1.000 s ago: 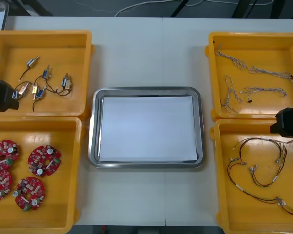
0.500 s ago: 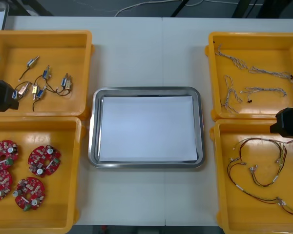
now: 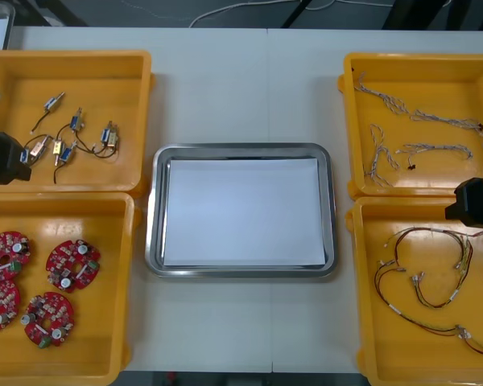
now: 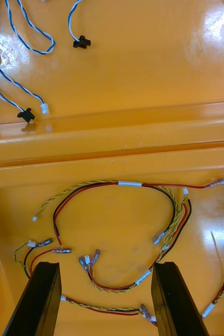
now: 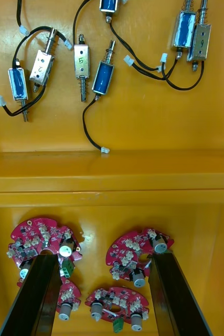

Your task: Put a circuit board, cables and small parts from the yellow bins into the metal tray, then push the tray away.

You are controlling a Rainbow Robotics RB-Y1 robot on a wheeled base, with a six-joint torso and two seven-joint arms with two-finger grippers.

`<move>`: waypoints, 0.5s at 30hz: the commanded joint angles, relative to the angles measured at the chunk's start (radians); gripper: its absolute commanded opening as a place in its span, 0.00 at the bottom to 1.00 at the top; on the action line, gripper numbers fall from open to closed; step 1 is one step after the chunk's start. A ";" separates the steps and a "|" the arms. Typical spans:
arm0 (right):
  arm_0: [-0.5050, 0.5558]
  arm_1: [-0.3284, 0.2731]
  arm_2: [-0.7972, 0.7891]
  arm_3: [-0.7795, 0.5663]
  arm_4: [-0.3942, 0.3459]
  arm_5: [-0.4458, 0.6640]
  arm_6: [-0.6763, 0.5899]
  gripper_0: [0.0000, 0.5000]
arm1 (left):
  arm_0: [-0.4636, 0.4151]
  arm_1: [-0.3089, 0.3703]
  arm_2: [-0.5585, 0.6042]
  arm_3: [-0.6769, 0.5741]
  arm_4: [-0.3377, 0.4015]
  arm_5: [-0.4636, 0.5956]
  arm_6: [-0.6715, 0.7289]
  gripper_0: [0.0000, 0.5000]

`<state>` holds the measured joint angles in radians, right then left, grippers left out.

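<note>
The left pincer is open, its fingers spread over the round red circuit boards, one board at each fingertip and a third between the fingers. Small metal parts lie beyond the bin wall ahead. The right pincer gapes open too, red and yellow cables looping just ahead of its fingers. The metal tray sits on the surface, well apart from both.

Bright, even overhead light on the pale bench.
The metal tray gleams thinly along its rim and casts a soft shadow at its near edge. Glossy floors of the yellow bins throw white glare patches in the right wrist view.
</note>
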<state>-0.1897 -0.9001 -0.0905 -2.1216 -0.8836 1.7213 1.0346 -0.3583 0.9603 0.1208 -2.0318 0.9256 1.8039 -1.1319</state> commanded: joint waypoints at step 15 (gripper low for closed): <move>0.010 0.009 -0.018 -0.008 -0.006 -0.005 0.055 1.00 | 0.021 0.041 0.033 -0.005 -0.008 0.006 0.064 1.00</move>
<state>-0.1897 -0.9001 -0.0905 -2.1216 -0.8836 1.7213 1.0346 -0.3583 0.9603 0.1208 -2.0318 0.9256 1.8039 -1.1319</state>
